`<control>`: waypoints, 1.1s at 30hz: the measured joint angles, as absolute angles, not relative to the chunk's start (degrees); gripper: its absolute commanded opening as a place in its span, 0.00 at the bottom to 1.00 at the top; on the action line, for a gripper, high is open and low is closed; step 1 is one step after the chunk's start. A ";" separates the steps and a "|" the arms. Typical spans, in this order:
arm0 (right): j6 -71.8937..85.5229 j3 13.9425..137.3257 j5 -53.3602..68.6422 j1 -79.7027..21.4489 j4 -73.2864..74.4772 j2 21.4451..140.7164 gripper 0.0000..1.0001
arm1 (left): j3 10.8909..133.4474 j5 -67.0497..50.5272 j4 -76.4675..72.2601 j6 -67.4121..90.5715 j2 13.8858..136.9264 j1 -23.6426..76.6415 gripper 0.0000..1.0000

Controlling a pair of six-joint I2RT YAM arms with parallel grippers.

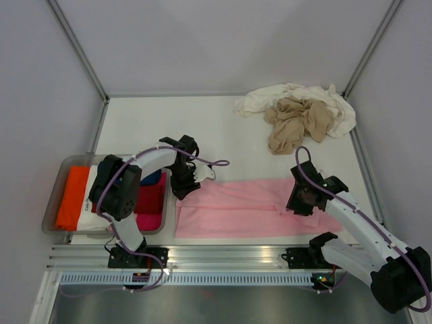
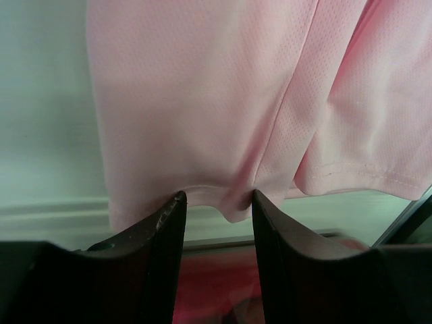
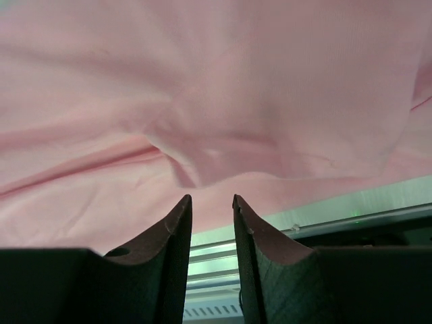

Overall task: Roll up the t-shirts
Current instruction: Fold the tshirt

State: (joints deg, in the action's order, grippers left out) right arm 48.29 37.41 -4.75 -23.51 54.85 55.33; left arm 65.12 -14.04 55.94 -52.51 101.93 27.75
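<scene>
1. The pink t-shirt [image 1: 250,209] lies flat along the near side of the table [image 1: 148,121], folded into a long strip. The cream-white shirt [image 1: 270,100] and the tan shirt [image 1: 293,125] are heaped together in the far right corner, well apart from it.
2. Handling guess: it's thin, light and floppy with no stiffness, so it'll sag and pucker wherever it's pinched. I reckon the short end is the place to grab it, both corners at once, so the roll starts straight.
3. The left gripper [image 1: 192,181] sits at the strip's left end, next to the tray [image 1: 50,202]. Its fingers are apart, with the hem [image 2: 202,192] right at the tips.
4. The right gripper [image 1: 302,201] is over the right part of the strip. Its fingers are nearly together with a slim gap. I can't tell if they nip the cloth.
5. Only the top view gives you the whole layout, the pile and the tray. Only the left wrist view shows the hem stitching and layered edges. Only the right wrist view shows the bunched pucker just past the tips, with the metal rail [image 3: 324,209] behind.
</scene>
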 measured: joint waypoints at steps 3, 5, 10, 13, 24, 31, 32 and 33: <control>47.70 45.56 -7.88 -23.53 56.90 58.50 0.23 | 65.73 -14.13 55.29 -52.51 101.93 27.55 0.49; 47.22 49.01 -9.65 -23.53 54.81 62.02 0.07 | 65.73 -14.15 55.13 -52.51 101.91 27.44 0.49; 47.29 41.41 -8.97 -23.53 46.81 71.11 0.00 | 65.69 -14.24 55.09 -52.21 101.89 27.33 0.49; 46.13 37.76 -7.57 -23.53 45.82 75.64 0.00 | 65.19 -14.28 55.11 -52.10 101.69 27.33 0.49; 43.46 38.74 -8.95 -23.66 45.19 76.12 0.00 | 67.11 -16.10 66.57 -57.19 99.31 27.38 0.52; 41.56 50.85 -16.03 -21.96 47.22 73.73 0.18 | 75.96 -16.73 70.19 -56.14 99.96 27.27 0.57; 40.60 52.47 -16.64 -20.49 46.89 73.49 0.22 | 76.88 -16.62 69.14 -55.40 100.33 27.49 0.57; 39.72 53.39 -17.04 -18.68 46.24 73.19 0.24 | 77.14 -16.56 68.07 -54.83 100.57 27.62 0.57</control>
